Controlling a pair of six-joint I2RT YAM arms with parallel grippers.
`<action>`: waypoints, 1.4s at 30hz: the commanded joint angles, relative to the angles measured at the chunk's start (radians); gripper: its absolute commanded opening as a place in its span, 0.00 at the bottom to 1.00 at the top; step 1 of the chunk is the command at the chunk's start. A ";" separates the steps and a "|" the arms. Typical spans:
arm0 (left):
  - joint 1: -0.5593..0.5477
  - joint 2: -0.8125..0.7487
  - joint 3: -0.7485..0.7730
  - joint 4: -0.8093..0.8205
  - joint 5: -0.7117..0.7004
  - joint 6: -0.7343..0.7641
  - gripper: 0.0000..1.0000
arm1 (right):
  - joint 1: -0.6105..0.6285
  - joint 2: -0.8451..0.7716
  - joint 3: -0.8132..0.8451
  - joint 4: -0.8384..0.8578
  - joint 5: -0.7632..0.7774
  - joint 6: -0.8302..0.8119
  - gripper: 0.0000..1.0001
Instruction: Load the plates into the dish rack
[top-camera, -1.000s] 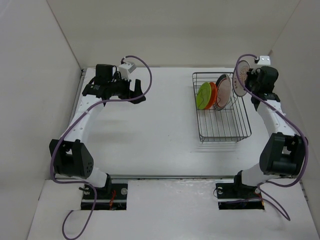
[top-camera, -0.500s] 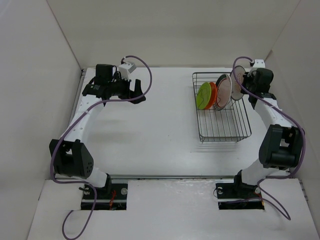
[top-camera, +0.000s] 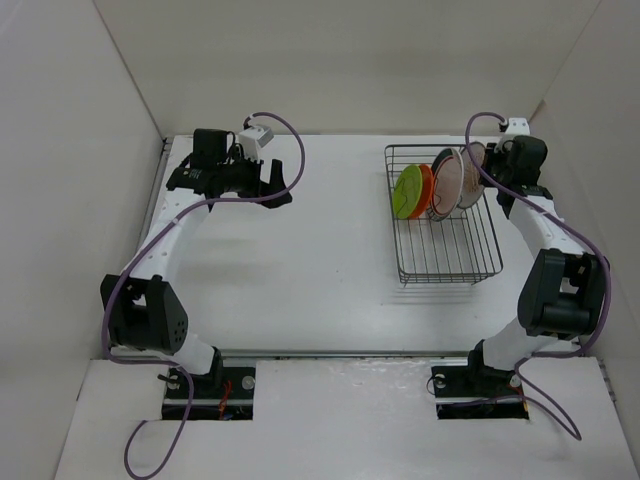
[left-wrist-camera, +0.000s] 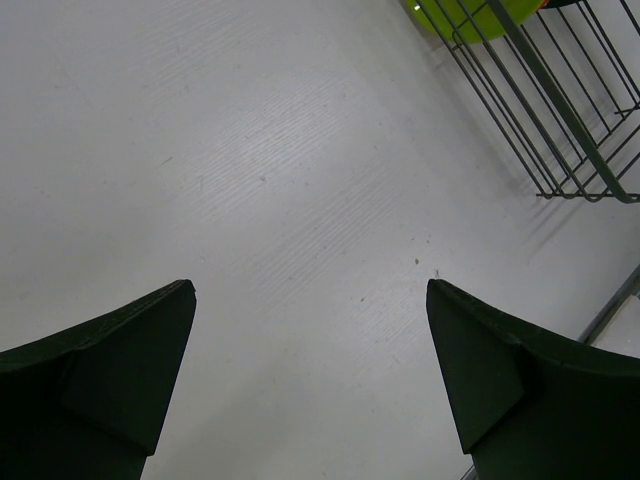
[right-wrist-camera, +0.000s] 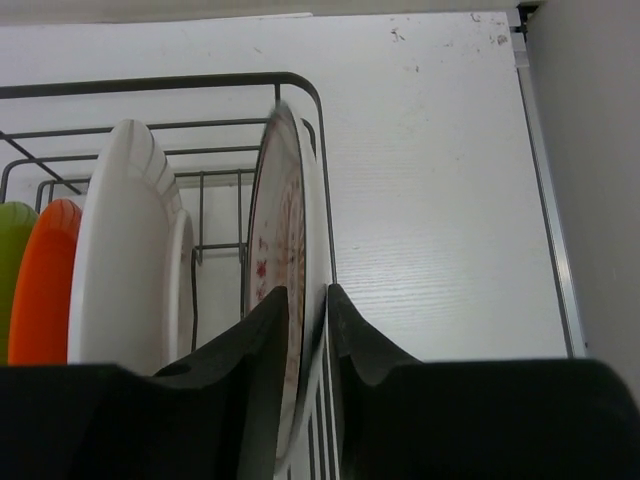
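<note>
The black wire dish rack (top-camera: 450, 262) stands at the right of the table. In it stand on edge the lime green plate (top-camera: 407, 191), the orange plate (top-camera: 424, 190) and the white plate with rim rings (top-camera: 447, 180). My right gripper (top-camera: 490, 168) is letting go of the rim of the sunburst plate (top-camera: 472, 172), upright at the rack's far right end. In the right wrist view the fingertips (right-wrist-camera: 307, 292) straddle this plate (right-wrist-camera: 295, 200) beside the white plate (right-wrist-camera: 125, 250), just inside the rack wire (right-wrist-camera: 150, 82). My left gripper (top-camera: 280, 182) is open and empty at the far left.
The left wrist view shows my open left gripper (left-wrist-camera: 310, 285) over bare white table, with the rack's corner (left-wrist-camera: 560, 110) and the green plate (left-wrist-camera: 470, 15) at the upper right. White walls enclose the table on the left, back and right.
My right gripper has carried the sunburst plate down and left, from above the rack's right edge into the rack beside the ringed plate. The left arm has not moved.
</note>
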 joint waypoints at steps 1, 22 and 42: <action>0.000 -0.026 0.021 0.002 0.023 0.021 1.00 | -0.003 0.004 0.008 0.089 -0.026 0.007 0.28; 0.025 -0.065 0.102 0.052 -0.458 -0.080 1.00 | -0.003 -0.207 0.230 -0.224 -0.056 0.137 1.00; 0.201 -0.437 0.147 0.012 -0.736 -0.103 1.00 | 0.117 -0.837 0.218 -0.598 -0.041 0.185 1.00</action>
